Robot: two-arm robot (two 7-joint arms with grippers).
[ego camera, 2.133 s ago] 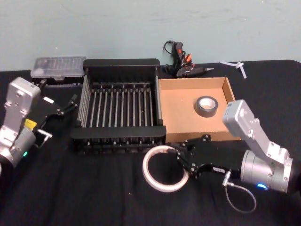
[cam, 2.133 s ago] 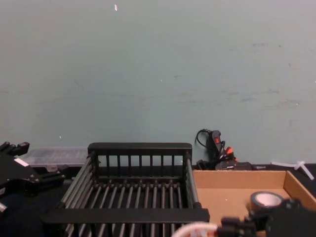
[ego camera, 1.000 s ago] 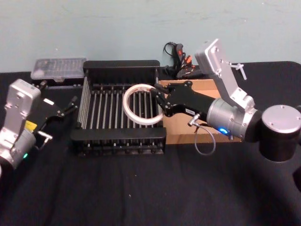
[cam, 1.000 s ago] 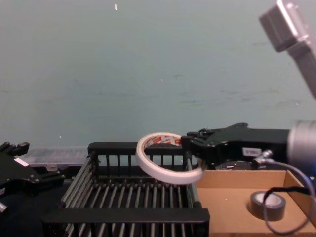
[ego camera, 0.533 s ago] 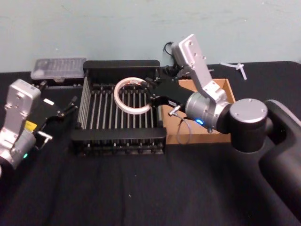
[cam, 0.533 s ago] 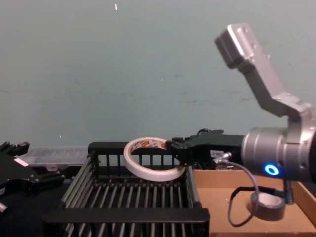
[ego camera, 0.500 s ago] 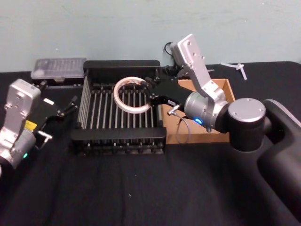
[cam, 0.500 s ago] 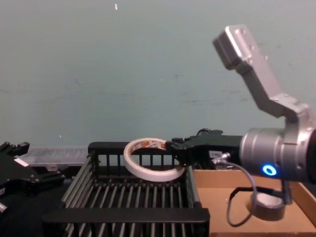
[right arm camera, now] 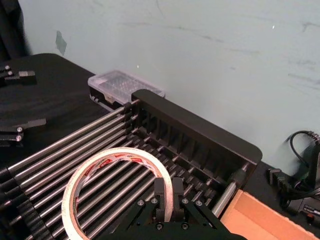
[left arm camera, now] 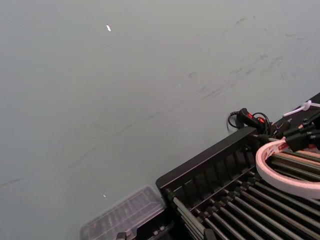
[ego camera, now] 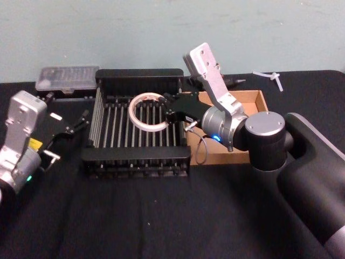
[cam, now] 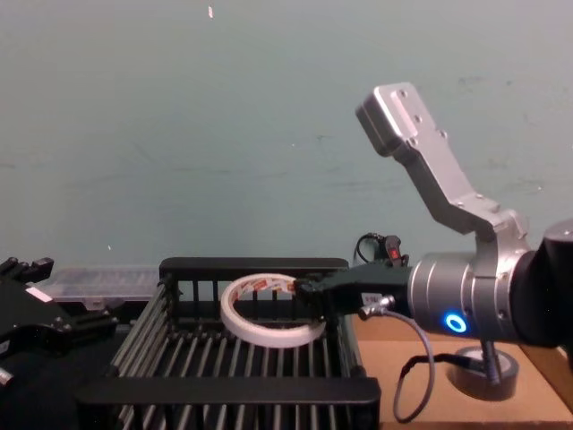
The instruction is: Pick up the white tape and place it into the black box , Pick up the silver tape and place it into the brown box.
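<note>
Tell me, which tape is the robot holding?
The white tape, the big thin ring, clamped in the right gripper over the black box. The silver tape sits in the brown box.

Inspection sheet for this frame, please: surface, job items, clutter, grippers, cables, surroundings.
Surface: black cloth table.
Job's things: white tape held tilted over the black box; silver tape lying in the brown box.
Clutter: clear plastic case left of the crate, at the back; white plastic piece at the far right.
Grippers: right gripper shut on the tape's rim; left gripper parked left of the crate.
Cables: grey loop under the right wrist; black cord behind the boxes.
Surroundings: teal wall.
</note>
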